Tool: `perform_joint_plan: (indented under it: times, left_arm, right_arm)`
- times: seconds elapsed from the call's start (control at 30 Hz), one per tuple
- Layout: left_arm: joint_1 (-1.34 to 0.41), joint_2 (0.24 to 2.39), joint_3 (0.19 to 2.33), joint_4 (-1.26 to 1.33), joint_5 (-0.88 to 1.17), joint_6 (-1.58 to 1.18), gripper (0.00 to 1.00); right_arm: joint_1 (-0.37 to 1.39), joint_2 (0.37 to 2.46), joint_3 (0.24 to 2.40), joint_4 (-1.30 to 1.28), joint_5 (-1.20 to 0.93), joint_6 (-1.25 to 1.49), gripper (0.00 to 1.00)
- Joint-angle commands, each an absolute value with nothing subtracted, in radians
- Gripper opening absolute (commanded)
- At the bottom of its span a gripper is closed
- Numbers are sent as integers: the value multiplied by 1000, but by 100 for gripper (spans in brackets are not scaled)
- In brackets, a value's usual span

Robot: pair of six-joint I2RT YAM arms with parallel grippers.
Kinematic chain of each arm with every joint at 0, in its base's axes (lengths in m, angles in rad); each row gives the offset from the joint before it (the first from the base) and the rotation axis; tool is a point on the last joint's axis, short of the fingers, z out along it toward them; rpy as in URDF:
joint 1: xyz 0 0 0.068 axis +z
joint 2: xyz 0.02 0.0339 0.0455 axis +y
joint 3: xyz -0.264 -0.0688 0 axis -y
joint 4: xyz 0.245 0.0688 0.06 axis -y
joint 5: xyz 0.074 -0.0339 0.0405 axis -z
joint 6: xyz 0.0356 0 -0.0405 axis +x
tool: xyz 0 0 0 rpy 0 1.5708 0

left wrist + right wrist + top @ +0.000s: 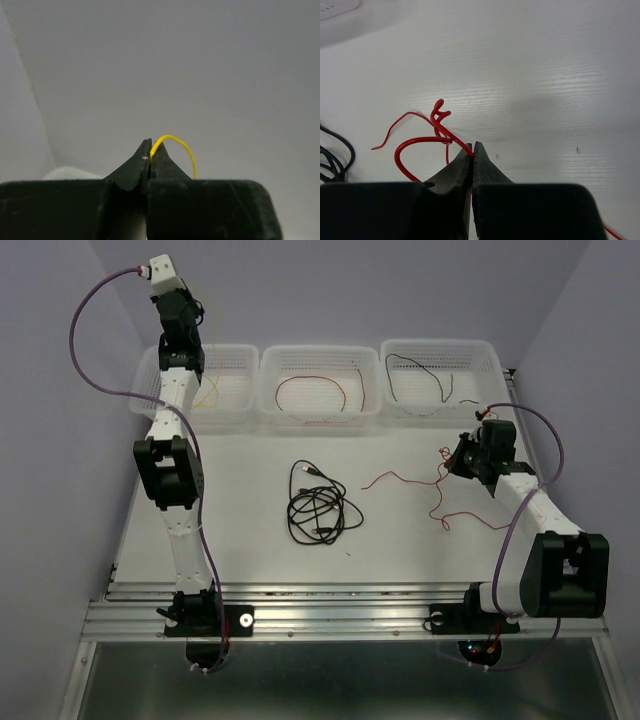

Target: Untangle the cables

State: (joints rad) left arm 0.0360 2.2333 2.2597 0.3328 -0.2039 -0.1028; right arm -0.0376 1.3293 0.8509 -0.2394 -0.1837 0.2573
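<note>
The right gripper (472, 151) has its jaws pressed together on the red cable (420, 139), pinching it at the very tips. From there the cable curls away to the left over the white surface (545, 75) in an open loop with a small kink. Part of a black cable (351, 151) lies at the left edge.

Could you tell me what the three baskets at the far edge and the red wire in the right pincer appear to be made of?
The baskets look like translucent white plastic, judging by their thin, grid-perforated walls with a milky, see-through look. The red wire, pinched in the right pincer, seems plastic-sheathed: it is glossy and smooth and holds springy bends. Its core is not visible.
</note>
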Motion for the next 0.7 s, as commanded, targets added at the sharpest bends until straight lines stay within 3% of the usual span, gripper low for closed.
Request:
perform_joint_plan:
  times: [0.0,0.23,0.33,0.4,0.53,0.67]
  left_arm:
    - [54,2174,2190,422,-230,-95,0]
    - [61,2123,1973,396,-256,-94,0]
    - [64,2103,1913,319,-307,-127,48]
    - [66,2085,1884,295,-313,-138,57]
    - [66,2034,1865,238,-281,-147,98]
    - [66,1959,1859,183,-250,-163,99]
  right_arm:
    - [-29,1315,854,-221,-178,239,1]
    - [-29,1293,867,-232,-186,241,1]
    - [-29,1281,900,-247,-196,241,1]
    - [-29,1269,919,-255,-206,239,1]
    - [-8,1255,971,-273,-232,229,1]
    - [11,1241,1031,-281,-244,230,1]
